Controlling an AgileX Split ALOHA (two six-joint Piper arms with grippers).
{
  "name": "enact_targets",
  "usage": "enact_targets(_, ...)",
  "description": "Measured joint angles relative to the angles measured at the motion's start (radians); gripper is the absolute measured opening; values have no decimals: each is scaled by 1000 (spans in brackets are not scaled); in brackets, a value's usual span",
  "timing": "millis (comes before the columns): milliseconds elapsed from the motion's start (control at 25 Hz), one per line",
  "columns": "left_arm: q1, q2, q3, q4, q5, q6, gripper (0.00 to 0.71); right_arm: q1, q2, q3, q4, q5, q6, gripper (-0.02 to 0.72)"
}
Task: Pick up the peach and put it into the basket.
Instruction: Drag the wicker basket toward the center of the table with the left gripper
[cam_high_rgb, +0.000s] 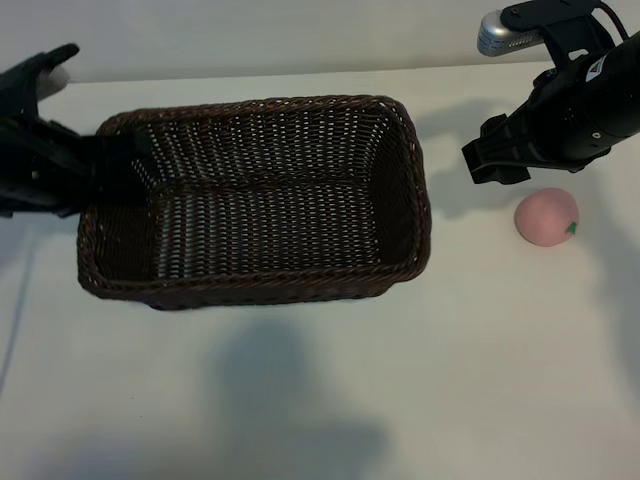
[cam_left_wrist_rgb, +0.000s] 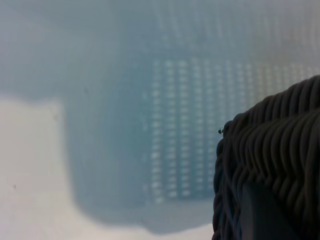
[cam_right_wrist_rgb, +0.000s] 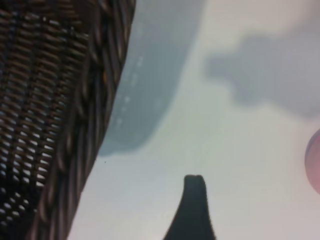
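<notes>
The peach (cam_high_rgb: 547, 217), small, round and pink with a green leaf mark, lies on the white table to the right of the basket. Only its edge (cam_right_wrist_rgb: 315, 160) shows in the right wrist view. My right gripper (cam_high_rgb: 492, 152) hangs open just behind and left of the peach, apart from it; one dark finger (cam_right_wrist_rgb: 194, 200) shows over bare table. The dark brown wicker basket (cam_high_rgb: 405, 160) is held up off the table centre-left with nothing in it. My left gripper (cam_high_rgb: 105, 165) is shut on the basket's left rim, and the braided rim (cam_left_wrist_rgb: 280, 150) fills the corner of the left wrist view.
The white table (cam_high_rgb: 320, 390) spreads out in front of the basket and to the right around the peach. A silver cylinder (cam_high_rgb: 500, 33) on the right arm's mount sits at the back right. The basket's wall (cam_right_wrist_rgb: 60, 110) is close beside the right gripper.
</notes>
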Motion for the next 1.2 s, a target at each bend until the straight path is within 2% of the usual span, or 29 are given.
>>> enact_targets(320,-10,157,-183,7,32,17,168,0,0,0,0,0,0,595)
enact_targets(640,-101,312,-334,10,33,-12,168,0,0,0,0,0,0,595)
enact_targets(1200,-142,427,-366,-14,-43,-52,168,0,0,0,0,1,0,595)
